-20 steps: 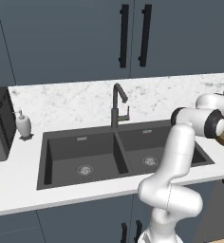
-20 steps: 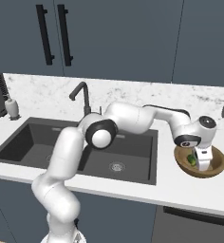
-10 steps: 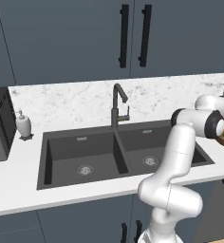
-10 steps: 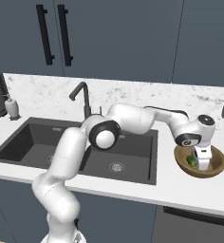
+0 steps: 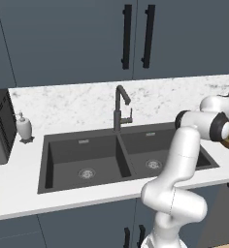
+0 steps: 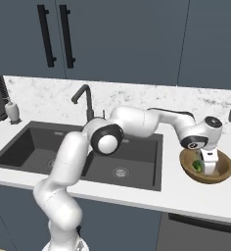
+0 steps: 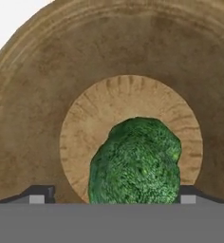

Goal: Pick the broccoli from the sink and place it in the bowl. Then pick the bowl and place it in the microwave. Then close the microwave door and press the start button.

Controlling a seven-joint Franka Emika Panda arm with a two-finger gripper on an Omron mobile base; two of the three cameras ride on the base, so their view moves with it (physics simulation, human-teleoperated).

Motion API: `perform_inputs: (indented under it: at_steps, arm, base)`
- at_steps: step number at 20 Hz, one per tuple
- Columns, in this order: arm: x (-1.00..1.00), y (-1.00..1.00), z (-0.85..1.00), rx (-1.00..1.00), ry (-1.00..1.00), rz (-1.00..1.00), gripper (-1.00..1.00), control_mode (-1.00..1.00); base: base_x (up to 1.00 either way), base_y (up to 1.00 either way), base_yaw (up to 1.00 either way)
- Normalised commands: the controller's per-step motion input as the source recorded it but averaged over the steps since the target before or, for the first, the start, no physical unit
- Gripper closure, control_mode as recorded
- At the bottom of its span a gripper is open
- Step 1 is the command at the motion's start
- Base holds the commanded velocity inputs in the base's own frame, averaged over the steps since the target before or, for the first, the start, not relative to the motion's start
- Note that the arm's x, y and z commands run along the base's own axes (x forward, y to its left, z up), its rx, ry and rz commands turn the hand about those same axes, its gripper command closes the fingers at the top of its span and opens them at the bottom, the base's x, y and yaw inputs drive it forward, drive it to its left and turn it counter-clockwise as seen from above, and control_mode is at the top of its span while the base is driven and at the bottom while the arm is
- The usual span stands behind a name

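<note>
Hand view: broccoli (image 7: 135, 163) was released in rigid bowl (image 7: 33, 109), best gripped by rim; pincer (image 7: 113, 193) was spread.

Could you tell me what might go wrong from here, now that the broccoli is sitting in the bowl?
1. In the hand view the gripper has its fingertips wide of the broccoli, close on both sides; lifting off-line could nudge it.
2. In the right base view the hand is down inside the bowl, so a sideways move might push the bowl along the counter.
3. The broccoli lies near the centre, but it may roll when the bowl is carried.
</note>
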Motion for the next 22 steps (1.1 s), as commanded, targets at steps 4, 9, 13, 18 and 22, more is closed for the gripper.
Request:
perform_inputs:
  at_steps: [4,9,13,18,22]
  arm:
    - [0.02,0.2,0.31,-0.04,-0.02,0.0,-1.0,-1.0]
    - [-0.14,0.42,0.46,-0.14,0.0,0.0,-1.0,-1.0]
    - [-0.1,0.53,0.1,-0.17,0.01,0.04,-1.0,-1.0]
    - [-0.32,0.39,0.0,-0.12,0.01,0.01,-1.0,-1.0]
    - [-0.21,0.26,0.08,-0.08,0.09,0.09,-1.0,-1.0]
  base:
    - [0.0,0.0,0.0]
    - [0.0,0.0,0.0]
    - [0.0,0.0,0.0]
    - [0.0,0.0,0.0]
    - [0.0,0.0,0.0]
